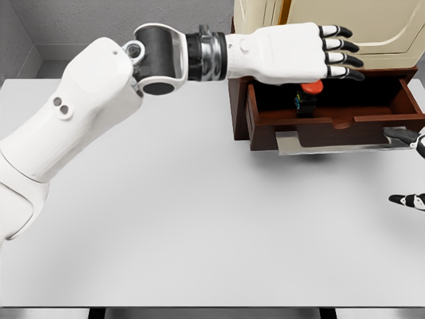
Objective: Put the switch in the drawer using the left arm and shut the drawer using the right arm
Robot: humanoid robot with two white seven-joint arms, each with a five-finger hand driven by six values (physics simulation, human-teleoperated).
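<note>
The switch point(307, 95) sits inside the open drawer point(332, 119), its red button up and dark body below, so its long axis looks roughly upright, though detail is small. Above it the left robot hand point(299, 53) hovers released, fingers straight, grasping nothing. Placing seems done; next the right robot hand point(415, 169), only fingertips visible at the bench point(199, 219) edge, grip unclear, must push the drawer front inward.
</note>
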